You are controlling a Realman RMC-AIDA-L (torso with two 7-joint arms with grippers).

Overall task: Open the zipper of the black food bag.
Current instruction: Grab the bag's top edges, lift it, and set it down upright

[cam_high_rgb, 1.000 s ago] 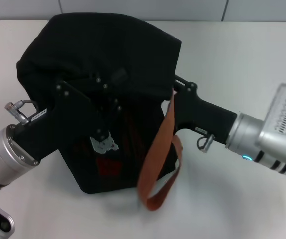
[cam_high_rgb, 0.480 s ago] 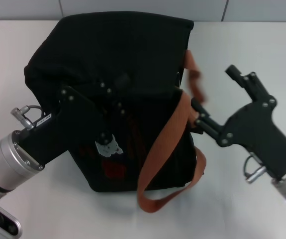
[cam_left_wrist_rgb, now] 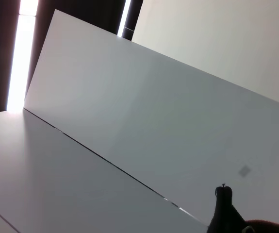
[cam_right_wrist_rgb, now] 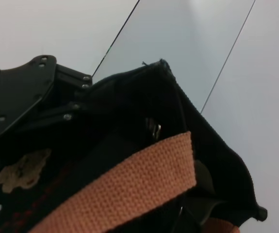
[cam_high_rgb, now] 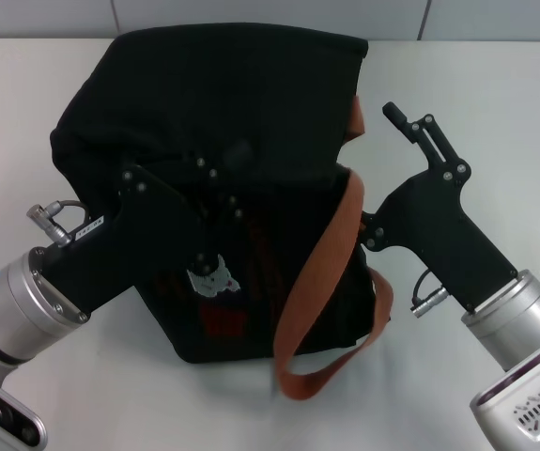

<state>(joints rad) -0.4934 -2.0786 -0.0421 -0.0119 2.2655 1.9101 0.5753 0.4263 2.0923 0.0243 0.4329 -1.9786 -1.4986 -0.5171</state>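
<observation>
Left gripper (cam_high_rgb: 215,193) pressed against black food bag (cam_high_rgb: 223,113) at table (cam_high_rgb: 495,103) centre; whether closed on fabric, impossible to tell. Right gripper (cam_high_rgb: 403,127) beside bag, fingers apart, empty. Risk: snagging orange handle (cam_high_rgb: 321,272), toppling bag. Zipper hidden from head view; possible silver pull tab (cam_right_wrist_rgb: 155,129) only near right wrist.

Black claws (cam_high_rgb: 215,183), seemingly screw-studded, silver wrists.
</observation>
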